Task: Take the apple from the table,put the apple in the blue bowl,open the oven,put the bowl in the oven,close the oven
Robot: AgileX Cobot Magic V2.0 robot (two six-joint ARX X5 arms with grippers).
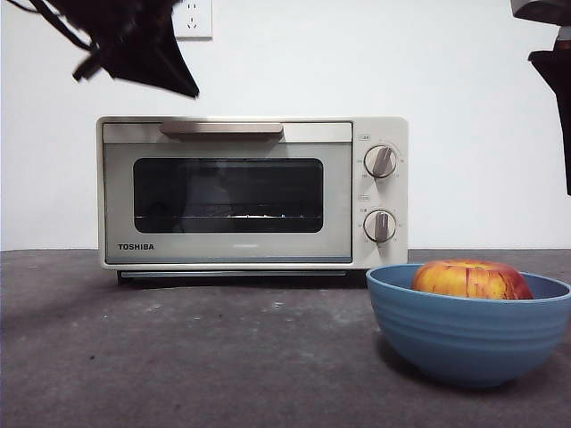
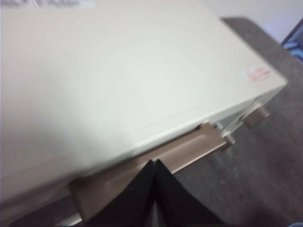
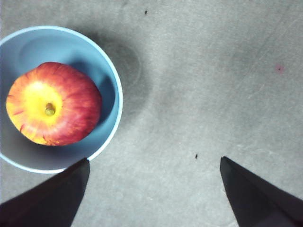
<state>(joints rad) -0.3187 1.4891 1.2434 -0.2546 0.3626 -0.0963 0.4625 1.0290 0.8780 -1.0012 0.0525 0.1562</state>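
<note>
With the apple already sitting in the blue bowl beside the oven, the left gripper, jaws pressed together, is hovering above the handle while the right gripper is hanging wide open beside the bowl.

- Plain white wall behind, evenly lit.
- White wall socket at 12 o'clock, cut by frame edge.
- Soft shadows at wall base.

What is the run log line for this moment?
round red apple: in blue bowl | cream-white oven: closed | left fingers: shut, above handle | right fingers: open
</note>
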